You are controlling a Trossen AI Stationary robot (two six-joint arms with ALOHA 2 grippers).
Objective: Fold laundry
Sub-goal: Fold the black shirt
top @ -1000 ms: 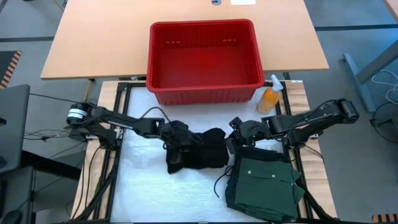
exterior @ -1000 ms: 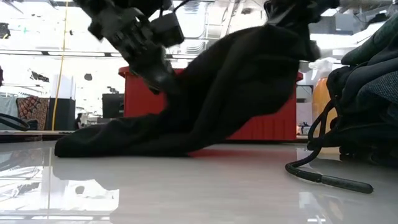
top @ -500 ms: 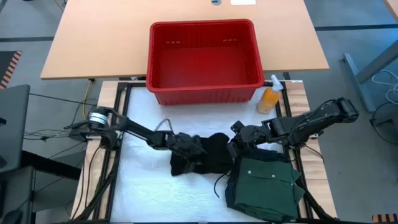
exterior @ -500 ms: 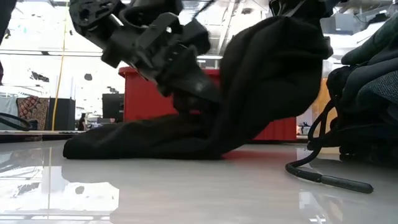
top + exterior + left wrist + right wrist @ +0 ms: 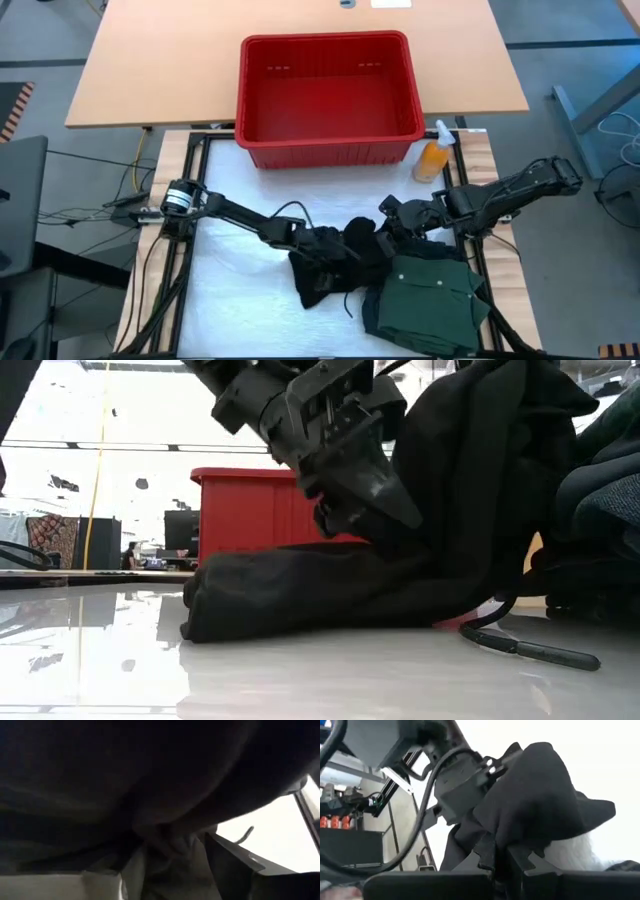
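A black garment [image 5: 335,270] lies bunched on the white table top, its near-left part resting on the surface [image 5: 300,595]. My left gripper [image 5: 322,243] reaches in from the left, open and sunk into the garment's heaped middle [image 5: 375,510]. My right gripper [image 5: 383,228] is shut on the garment's right part and holds it raised [image 5: 502,857]. A folded green buttoned shirt [image 5: 425,300] lies on the table at the near right. My left gripper comes slanting down from the table's left, and its open fingers [image 5: 235,865] lie in the garment's folds [image 5: 165,835]. Cloth fills the space between them; whether they pinch any of it does not show. My right gripper pinches a bunched fold of the black garment [image 5: 520,820] between its two fingers, coming slanting down from the table's right. That part is lifted off the table and drapes over the fingers, the rest hanging down to the surface.
A red plastic basket [image 5: 330,140] stands at the far side, with an orange spray bottle [image 5: 434,155] at its right corner. A black drawstring [image 5: 520,645] lies on the table beside the green shirt. White table surface lies bare at the left and near left.
My left gripper has gone toward the table's right edge and somewhat nearer and lower, taking the garment's left part with it. The garment, spread out leftward before, is now bunched into a shorter heap further right. Its right part stays raised in my right gripper.
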